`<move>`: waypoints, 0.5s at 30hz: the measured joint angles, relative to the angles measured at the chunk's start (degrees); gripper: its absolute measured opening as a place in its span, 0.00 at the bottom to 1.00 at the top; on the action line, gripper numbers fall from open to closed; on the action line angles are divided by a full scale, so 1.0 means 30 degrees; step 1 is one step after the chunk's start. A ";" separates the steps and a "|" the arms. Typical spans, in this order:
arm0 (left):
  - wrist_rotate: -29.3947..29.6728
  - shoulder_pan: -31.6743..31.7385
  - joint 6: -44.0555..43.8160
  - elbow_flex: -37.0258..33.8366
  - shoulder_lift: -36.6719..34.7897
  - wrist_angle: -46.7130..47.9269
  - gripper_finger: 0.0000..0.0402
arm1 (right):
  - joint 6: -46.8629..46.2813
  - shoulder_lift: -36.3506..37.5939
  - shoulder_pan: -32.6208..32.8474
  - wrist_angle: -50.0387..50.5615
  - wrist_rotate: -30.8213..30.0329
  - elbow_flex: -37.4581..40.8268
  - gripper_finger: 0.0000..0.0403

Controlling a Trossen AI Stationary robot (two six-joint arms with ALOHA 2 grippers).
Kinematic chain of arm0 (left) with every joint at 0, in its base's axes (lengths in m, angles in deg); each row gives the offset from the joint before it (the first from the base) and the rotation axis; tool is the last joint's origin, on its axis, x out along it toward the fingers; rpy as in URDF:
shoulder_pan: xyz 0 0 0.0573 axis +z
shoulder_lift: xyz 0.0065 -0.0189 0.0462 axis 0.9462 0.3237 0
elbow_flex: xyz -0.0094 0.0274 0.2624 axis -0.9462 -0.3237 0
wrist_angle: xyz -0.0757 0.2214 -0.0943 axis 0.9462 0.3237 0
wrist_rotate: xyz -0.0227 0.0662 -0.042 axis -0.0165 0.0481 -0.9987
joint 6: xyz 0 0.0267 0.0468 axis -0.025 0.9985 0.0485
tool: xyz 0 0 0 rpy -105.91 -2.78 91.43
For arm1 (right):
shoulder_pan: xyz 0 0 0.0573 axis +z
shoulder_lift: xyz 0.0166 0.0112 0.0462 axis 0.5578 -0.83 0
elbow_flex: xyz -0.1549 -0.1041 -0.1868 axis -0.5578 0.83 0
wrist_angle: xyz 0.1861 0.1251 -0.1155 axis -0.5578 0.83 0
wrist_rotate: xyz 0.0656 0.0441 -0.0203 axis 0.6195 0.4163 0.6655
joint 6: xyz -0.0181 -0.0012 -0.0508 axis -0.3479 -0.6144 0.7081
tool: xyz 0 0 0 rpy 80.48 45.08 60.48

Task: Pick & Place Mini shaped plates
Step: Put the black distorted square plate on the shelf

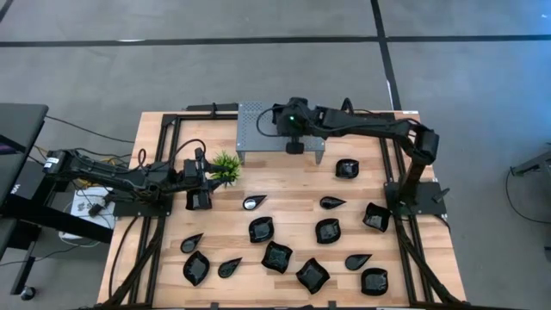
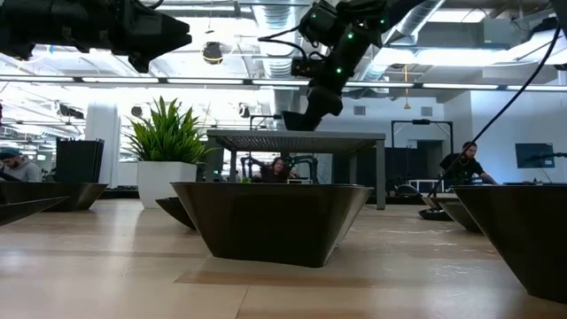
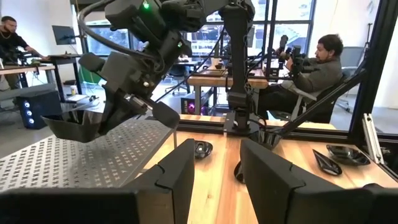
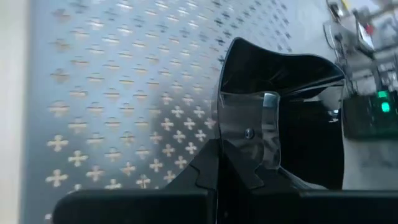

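My right gripper (image 1: 294,142) reaches over the grey perforated stand (image 1: 263,120) at the table's far side. It is shut on one mini shaped plate (image 3: 73,127), glossy black with a wavy rim. That plate hangs low over the stand's top (image 2: 297,136). Several more black plates lie flat on the wooden table, among them a leaf-shaped one (image 1: 254,202) and a squarish one (image 1: 262,229). My left gripper (image 1: 200,200) waits open near the table's left side, beside the small green plant (image 1: 225,168), touching nothing. My right gripper (image 4: 249,134) pinches the plate's side wall (image 4: 239,115) at the rim, with one finger (image 4: 270,130) inside the bowl and the other outside. The fingers come slanting down from above. The plate tilts just over the stand top; whether its bottom touches, I cannot tell.
The plant stands between the stand and my left gripper. Black frame rails (image 1: 164,164) run along the table's left and right sides. A plate (image 2: 270,221) sits close in front of the low camera. People sit at desks beyond the table (image 3: 317,62).
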 joint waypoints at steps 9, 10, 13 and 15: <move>-0.0003 0.0000 0.0000 0.0000 0.0000 -0.0007 0.33 | 0.0879 0.0000 0.0122 0.0448 0.1548 0.0000 0.01; -0.0003 0.0000 0.0000 0.0000 0.0000 -0.0007 0.33 | 0.0873 0.0000 0.0122 0.0486 0.1548 0.0000 0.01; 0.0002 0.0000 0.0000 0.0000 0.0000 -0.0009 0.33 | 0.0867 0.0000 0.0118 0.0520 0.1519 0.0000 0.02; -0.0001 0.0000 0.0000 0.0000 0.0000 -0.0014 0.33 | 0.0667 0.0000 0.0180 0.0596 0.1514 0.0000 0.05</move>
